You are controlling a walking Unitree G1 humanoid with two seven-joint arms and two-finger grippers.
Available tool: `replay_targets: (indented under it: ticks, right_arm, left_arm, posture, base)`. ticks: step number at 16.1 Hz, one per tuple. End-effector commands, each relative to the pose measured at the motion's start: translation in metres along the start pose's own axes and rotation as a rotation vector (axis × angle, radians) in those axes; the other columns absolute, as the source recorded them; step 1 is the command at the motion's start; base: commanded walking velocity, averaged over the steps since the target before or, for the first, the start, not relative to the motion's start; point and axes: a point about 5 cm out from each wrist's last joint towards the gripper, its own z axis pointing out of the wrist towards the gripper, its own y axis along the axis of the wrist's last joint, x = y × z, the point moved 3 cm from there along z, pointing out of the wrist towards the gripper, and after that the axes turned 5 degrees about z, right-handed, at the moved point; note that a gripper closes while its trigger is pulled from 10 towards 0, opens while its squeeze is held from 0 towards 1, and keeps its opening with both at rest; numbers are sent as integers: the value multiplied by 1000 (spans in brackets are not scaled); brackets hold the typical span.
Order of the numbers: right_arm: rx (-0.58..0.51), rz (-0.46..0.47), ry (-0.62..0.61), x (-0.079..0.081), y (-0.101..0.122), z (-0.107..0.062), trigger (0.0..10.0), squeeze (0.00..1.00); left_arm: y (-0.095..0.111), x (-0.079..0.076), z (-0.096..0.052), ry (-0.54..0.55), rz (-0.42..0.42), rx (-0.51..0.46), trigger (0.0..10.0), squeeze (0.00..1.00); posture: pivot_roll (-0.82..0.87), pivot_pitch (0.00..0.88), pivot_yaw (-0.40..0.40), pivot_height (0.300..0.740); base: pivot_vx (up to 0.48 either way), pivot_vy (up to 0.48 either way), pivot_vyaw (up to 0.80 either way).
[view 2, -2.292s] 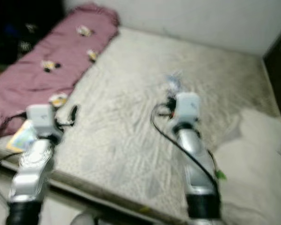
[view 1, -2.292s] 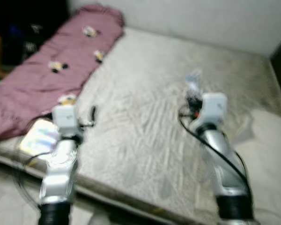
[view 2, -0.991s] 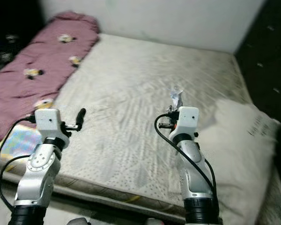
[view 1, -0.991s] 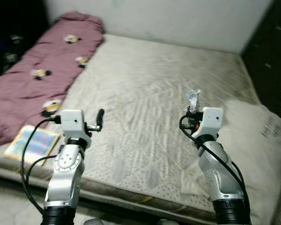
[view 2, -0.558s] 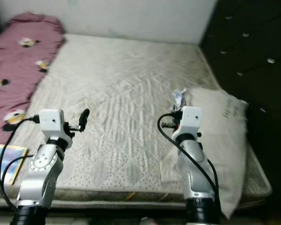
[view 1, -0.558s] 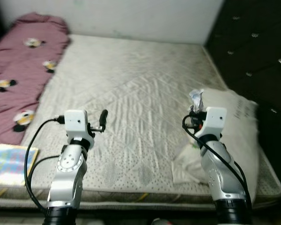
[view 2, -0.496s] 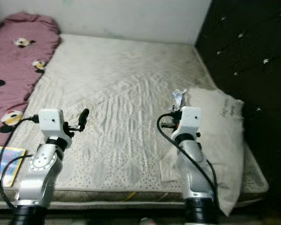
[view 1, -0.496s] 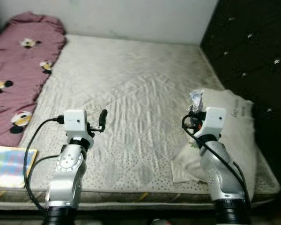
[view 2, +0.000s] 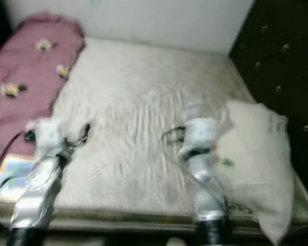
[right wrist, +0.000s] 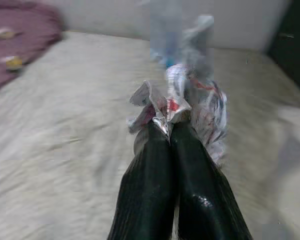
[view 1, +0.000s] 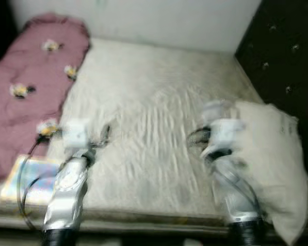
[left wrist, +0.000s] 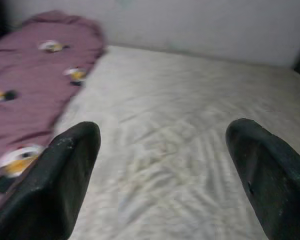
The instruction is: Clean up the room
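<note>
Crinkly foil wrapper being pinched at its lower edge by right gripper, fingers pressed together on it, held up over the mattress.

Wrapper is looking v. light, thin, crushable & prob. slick, so I'm judging a hold on a bunched fold w/ firm squeeze is suiting it better than a flat face. Left gripper is hanging spread wide, holding nothing, over the bed nr the maroon blanket. Counting: 1 wrapper, 1 pale pillow lying by the dark headboard, 1 blanket, 1 colourful book sitting at the bed's near left edge. Head views are blurring.
</note>
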Motion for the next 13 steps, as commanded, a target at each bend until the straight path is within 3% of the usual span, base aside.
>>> replay_targets:
  ticks: [1,3,5,6,7,8,10,13]
  right_arm:
    - [-35,-31,-32,-14,11,1,10000,0]
    - [-9,84,-20,-15,9,-1,10000,0]
    - [3,-10,-82,-21,6,0,10000,0]
    - [-30,-6,-14,-11,7,0,10000,0]
    - [-22,14,-42,-11,6,-1,10000,0]
    - [-19,-22,-40,-11,6,0,10000,0]
    - [6,9,-28,-11,4,-1,10000,0]
    - [1,51,8,-9,5,-2,10000,0]
  left_arm:
    - [5,-11,3,-37,-8,-18,10000,0]
    - [7,-13,3,-44,-14,-26,10000,0]
    - [6,-10,2,-23,9,-23,10000,0]
    - [7,-11,3,-28,-4,-29,10000,0]
    - [7,-11,3,-25,6,-29,10000,0]
    - [7,-11,3,-19,19,-26,10000,0]
    - [6,-12,4,-34,-35,-16,10000,0]
    - [6,-12,4,-51,-42,-15,10000,0]
  posture:
    - [-14,0,-55,740]
    - [-14,0,-55,740]
    - [-10,0,-55,740]
    - [-11,0,-55,740]
    - [-9,0,-56,740]
    - [-9,0,-56,740]
    - [-8,0,-57,740]
    - [-12,0,-55,740]
  base:
    - [0,480,0]
    - [0,452,0]
    - [0,240,0]
    - [0,0,0]
    - [0,0,0]
    - [0,0,0]
    - [0,0,0]
    - [0,143,0]
